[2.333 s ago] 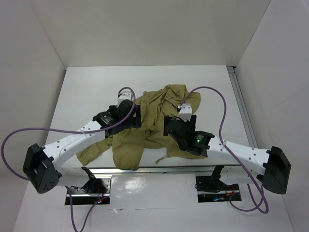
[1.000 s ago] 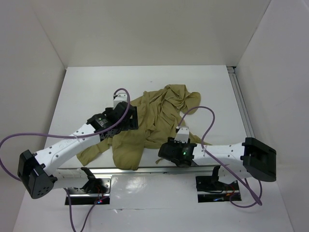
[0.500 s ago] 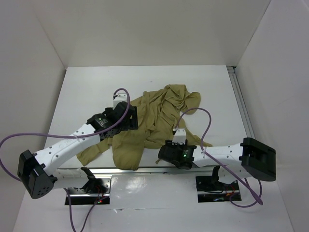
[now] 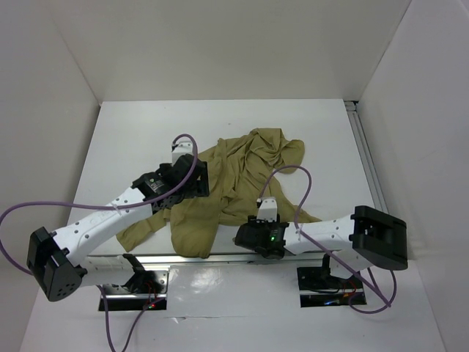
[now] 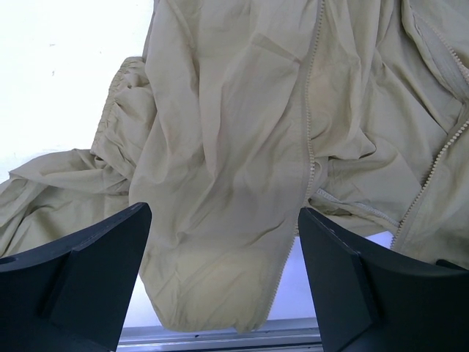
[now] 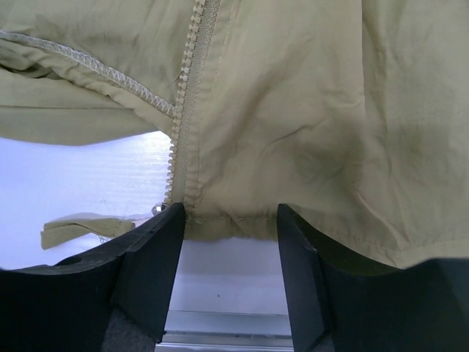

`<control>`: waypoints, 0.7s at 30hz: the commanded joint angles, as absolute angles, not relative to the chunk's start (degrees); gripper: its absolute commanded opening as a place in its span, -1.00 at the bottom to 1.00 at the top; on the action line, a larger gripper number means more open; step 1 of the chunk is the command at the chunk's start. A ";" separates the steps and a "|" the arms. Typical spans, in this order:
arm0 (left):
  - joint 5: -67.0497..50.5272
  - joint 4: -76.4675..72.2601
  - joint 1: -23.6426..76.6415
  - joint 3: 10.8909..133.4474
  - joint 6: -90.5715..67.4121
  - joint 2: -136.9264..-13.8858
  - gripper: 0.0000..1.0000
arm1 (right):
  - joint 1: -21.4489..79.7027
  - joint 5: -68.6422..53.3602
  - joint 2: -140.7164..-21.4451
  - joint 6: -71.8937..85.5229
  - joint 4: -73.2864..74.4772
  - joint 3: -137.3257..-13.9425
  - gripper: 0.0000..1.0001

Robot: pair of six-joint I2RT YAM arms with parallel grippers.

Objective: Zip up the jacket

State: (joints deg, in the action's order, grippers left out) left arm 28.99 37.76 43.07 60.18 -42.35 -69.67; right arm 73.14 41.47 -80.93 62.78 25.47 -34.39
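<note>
The khaki jacket [image 4: 242,172] lies crumpled and unzipped in the middle of the table. In the left wrist view the jacket [image 5: 220,147] fills the frame, with a line of zipper teeth [image 5: 307,110] running down it. My left gripper [image 5: 223,286] is open and empty above the jacket's lower left flap; it also shows in the top view [image 4: 196,183]. My right gripper [image 6: 229,271] is open and empty, with its jaws on either side of the jacket's bottom hem [image 6: 256,220], beside the lower end of the zipper teeth [image 6: 187,95]. It sits near the table's front edge [image 4: 250,236].
The table's metal front edge [image 6: 234,323] lies just below the hem. A small khaki tab [image 6: 73,229] and a small metal piece [image 6: 156,209] lie on the white table left of the zipper's end. One sleeve [image 4: 139,231] trails toward the front left.
My right arm has drawn back from the jacket's middle toward the front edge and shifted left to its bottom hem. My left gripper moved slightly earlier and is now still.
</note>
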 commanded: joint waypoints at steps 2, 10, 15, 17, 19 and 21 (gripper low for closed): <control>30.32 38.23 43.33 60.82 -43.15 -70.31 0.89 | 73.65 42.89 -82.79 64.42 26.54 -35.60 0.19; 30.85 38.76 43.33 61.35 -42.63 -70.84 0.89 | 74.17 42.89 -83.32 64.42 28.12 -37.44 0.04; 30.85 38.76 43.33 61.35 -42.63 -70.84 0.89 | 74.71 43.51 -83.32 64.95 29.52 -38.66 0.00; 30.85 38.76 43.33 61.35 -42.63 -70.84 0.89 | 75.41 44.64 -83.32 66.88 31.81 -39.37 0.04; 30.85 38.76 43.33 61.35 -42.63 -70.84 0.89 | 76.72 46.31 -82.80 67.93 34.17 -40.25 0.13; 30.85 38.76 43.33 61.35 -42.63 -70.84 0.89 | 77.43 47.10 -82.79 68.73 35.68 -41.22 0.15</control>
State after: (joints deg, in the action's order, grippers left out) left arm 29.76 38.65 43.07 60.18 -42.33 -70.54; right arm 76.07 42.98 -82.91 65.67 30.81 -38.11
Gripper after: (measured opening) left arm 0.949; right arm 0.566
